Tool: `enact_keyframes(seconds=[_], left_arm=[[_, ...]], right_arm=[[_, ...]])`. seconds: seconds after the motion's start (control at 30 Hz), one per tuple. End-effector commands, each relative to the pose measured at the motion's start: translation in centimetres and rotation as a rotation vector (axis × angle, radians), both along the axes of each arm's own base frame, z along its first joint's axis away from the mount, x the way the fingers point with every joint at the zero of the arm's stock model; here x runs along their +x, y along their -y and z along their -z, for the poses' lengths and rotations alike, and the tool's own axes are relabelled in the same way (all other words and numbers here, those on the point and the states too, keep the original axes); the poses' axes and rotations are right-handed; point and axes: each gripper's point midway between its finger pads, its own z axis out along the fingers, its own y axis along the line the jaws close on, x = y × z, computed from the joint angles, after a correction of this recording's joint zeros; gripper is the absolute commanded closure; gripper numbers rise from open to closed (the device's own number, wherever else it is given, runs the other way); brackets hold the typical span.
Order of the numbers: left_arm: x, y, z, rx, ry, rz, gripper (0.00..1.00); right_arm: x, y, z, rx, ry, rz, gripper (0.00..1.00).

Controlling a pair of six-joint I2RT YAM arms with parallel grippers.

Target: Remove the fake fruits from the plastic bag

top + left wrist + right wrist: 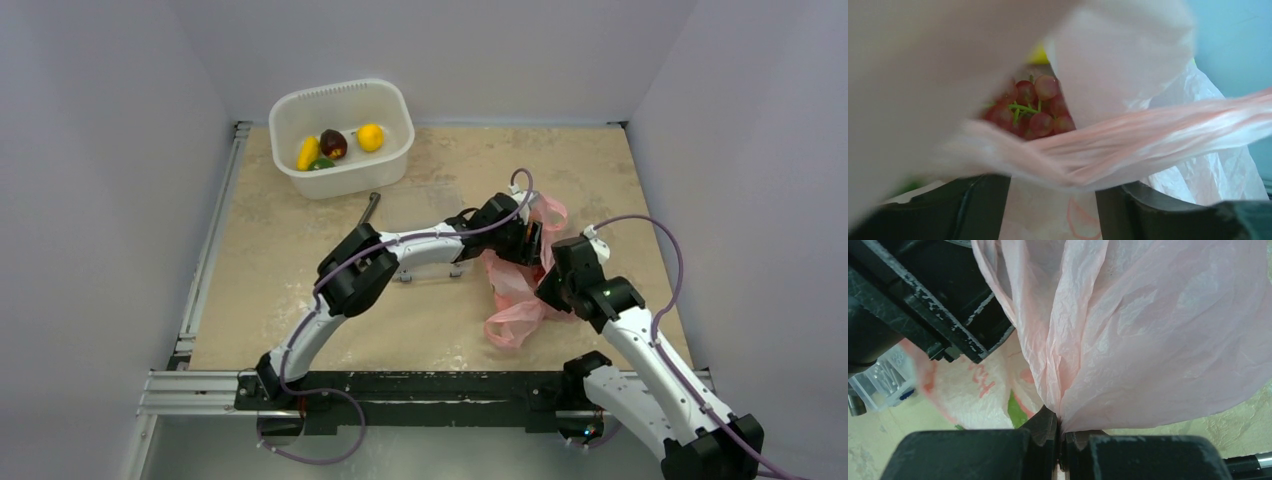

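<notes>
The pink plastic bag lies crumpled at the table's right between both grippers. My left gripper reaches into its mouth with jaws apart and open, and a band of bag film is draped across the fingertips. Inside the bag, past the jaws, sits a bunch of red grapes with a sliver of something yellow behind it. My right gripper is shut on a gathered fold of the bag. A green patch shows beside the film.
A white tub at the back left holds a yellow fruit, a dark red one, a round yellow one and a green one. A grey metal piece lies near it. A clear box sits by the bag.
</notes>
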Motion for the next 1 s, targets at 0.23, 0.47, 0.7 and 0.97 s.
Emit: enact_keyframes(seconds=[0.23, 0.47, 0.7, 0.97], left_arm=[[1.1, 2.9, 2.5, -0.031, -0.028, -0.22, 0.25], [2.7, 3.2, 3.8, -0.105, -0.038, -0.405, 0.44], [3.2, 3.5, 1.3, -0.185, -0.03, -0.309, 0.91], [2.3, 0.2, -6.3, -0.269, 0.007, -0.245, 1.0]], right_arm=[[0.5, -0.7, -1.3, 0.051, 0.057, 0.002, 1.0], [0.5, -0.6, -1.7, 0.06, 0.086, 0.004, 1.0], [0.1, 0.0, -2.0, 0.054, 0.1, 0.029, 1.0], [0.0, 1.2, -0.3, 0.027, 0.067, 0.134, 1.0]])
